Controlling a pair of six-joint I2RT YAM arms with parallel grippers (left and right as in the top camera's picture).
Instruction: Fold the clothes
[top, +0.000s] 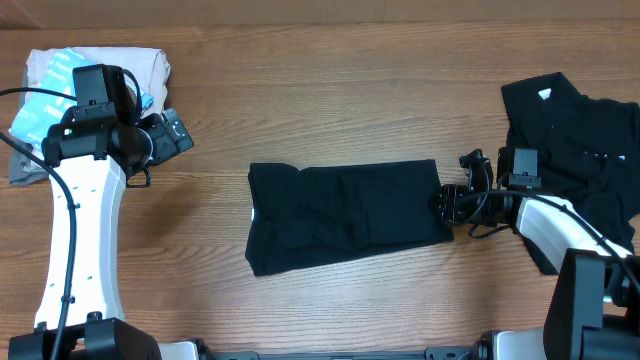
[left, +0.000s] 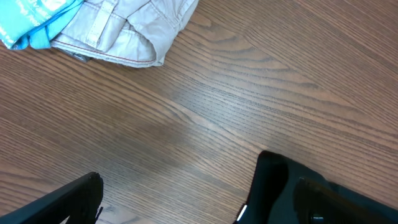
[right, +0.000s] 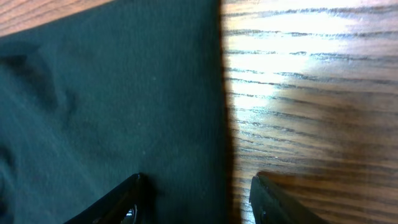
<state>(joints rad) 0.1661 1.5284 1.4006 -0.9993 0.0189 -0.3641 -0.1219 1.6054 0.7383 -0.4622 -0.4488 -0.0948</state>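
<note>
Overhead: one folded black garment (top: 345, 215) lay at the middle of the counter (top: 350, 90), one black heap (top: 570, 120) at the right edge, and one pale pile (top: 150, 66) in the far-left corner. Left wrist: the left hand (left: 180, 186) stood wide and empty. Right wrist: the right hand (right: 198, 186) stood part open astride the garment's edge, where closing might catch one layer and undo the fold.

No legible text, brand or no. in any view. Table's 2 o'clock: small white neck label (top: 545, 94) on black garment pile (top: 590, 130), too small to read. At 10 o'clock: white print (left: 25, 9) on light-blue cloth (left: 34, 30), illegible.
</note>
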